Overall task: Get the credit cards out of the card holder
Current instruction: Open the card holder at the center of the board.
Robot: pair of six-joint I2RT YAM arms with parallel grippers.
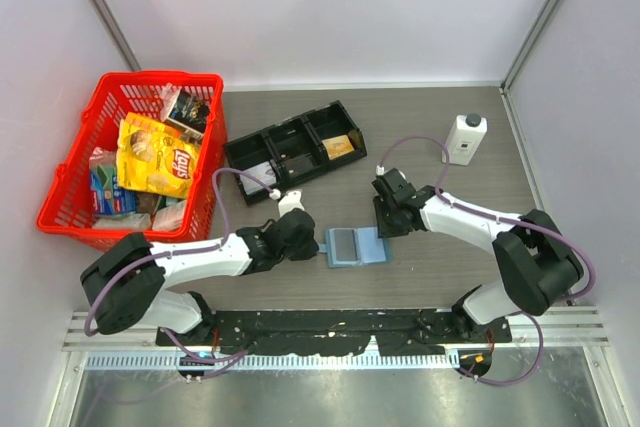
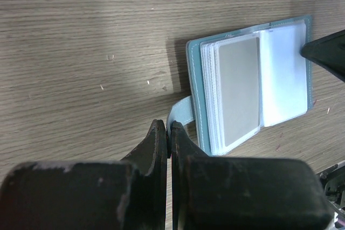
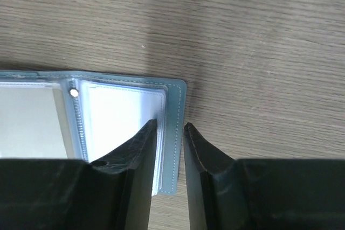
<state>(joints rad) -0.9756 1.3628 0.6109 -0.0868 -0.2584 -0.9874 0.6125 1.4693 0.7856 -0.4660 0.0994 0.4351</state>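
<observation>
Left fingers (image 2: 156, 146) pressed together, pinching the strap (image 2: 180, 112) of the open light-blue card holder (image 2: 197, 79) on the desk (image 2: 81, 36). Right fingers (image 3: 141, 146), slightly spread, straddle its right edge. Grey credit card (image 2: 240, 87) sleeved inside.

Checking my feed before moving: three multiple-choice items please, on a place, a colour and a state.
1. Where is the card holder? A in the red basket; B on the table between the left gripper and right gripper; C in the black tray.
2. Its cover colour? A red; B black; C light blue.
3. Its state? A open; B folded shut; C standing on edge.
Answers: 1 B, it lies on bare wood, a gripper at each end. 2 C, a blue rim frames the sleeves. 3 A, both halves lie flat, a grey card showing.
</observation>
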